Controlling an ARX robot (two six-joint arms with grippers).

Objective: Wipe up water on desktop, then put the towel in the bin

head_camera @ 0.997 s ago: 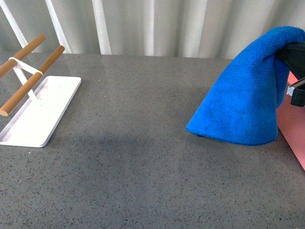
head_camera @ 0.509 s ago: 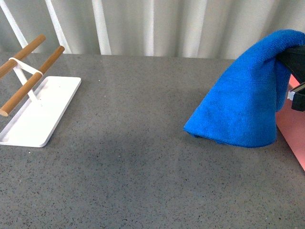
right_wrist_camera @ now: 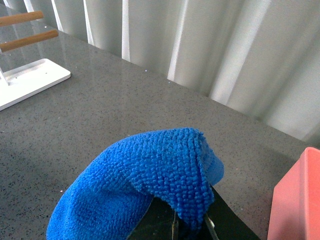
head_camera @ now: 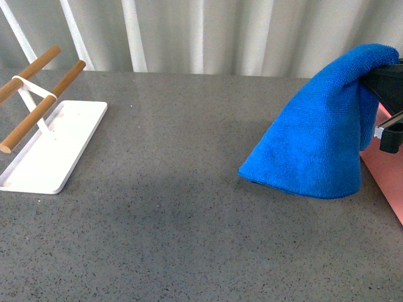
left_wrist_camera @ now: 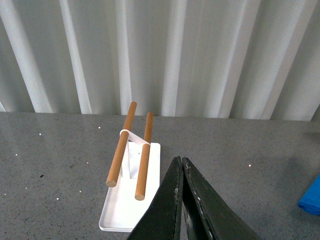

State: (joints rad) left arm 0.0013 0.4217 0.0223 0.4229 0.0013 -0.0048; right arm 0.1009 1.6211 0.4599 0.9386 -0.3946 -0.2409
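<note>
The right tool (head_camera: 384,94) pinches the blue towel (head_camera: 315,138) by its top at the right edge, the cloth draping down to the counter (head_camera: 189,207) just left of the pink bin (head_camera: 385,173), while the left tool (left_wrist_camera: 180,162) is pressed together.

tray (head_camera: 56,151) left on tabletop (head_camera: 189,220), two rods (head_camera: 44,104) raised above it | towel (head_camera: 315,138) right, hanging from right end effector (head_camera: 381,78), lower edge on tabletop | bin (head_camera: 387,176) at right edge, just right of towel
</note>
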